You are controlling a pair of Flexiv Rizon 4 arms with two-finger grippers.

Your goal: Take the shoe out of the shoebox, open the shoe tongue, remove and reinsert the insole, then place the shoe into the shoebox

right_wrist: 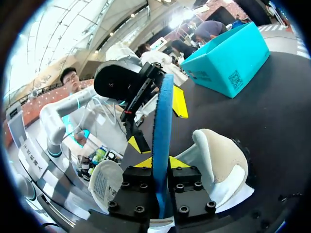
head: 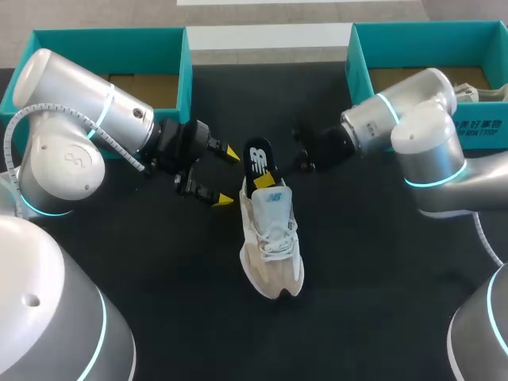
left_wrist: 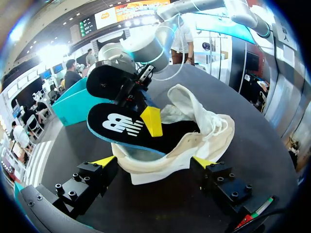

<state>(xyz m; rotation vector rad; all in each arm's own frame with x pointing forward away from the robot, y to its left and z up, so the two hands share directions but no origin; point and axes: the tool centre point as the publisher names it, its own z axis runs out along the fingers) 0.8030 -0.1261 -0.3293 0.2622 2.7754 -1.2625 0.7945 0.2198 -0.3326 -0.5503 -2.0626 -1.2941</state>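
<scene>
A cream sneaker (head: 271, 242) lies on the black table, its heel toward the boxes. The black insole (head: 258, 161) with a white logo sticks out of its opening. My right gripper (head: 264, 175) is shut on the insole; in the right wrist view the blue-edged insole (right_wrist: 162, 121) stands on edge between the two fingers of the right gripper (right_wrist: 159, 163). My left gripper (head: 228, 176) is open beside the heel. In the left wrist view the shoe's heel (left_wrist: 160, 160) lies between the spread fingers of the left gripper (left_wrist: 154, 162), apart from both, with the insole (left_wrist: 121, 127) above it.
A teal shoebox (head: 186, 63) stands at the back left behind my left arm. A second teal box (head: 355, 59) stands at the back right, with another cream sneaker inside. Bare black tabletop (head: 198, 317) stretches in front of the shoe.
</scene>
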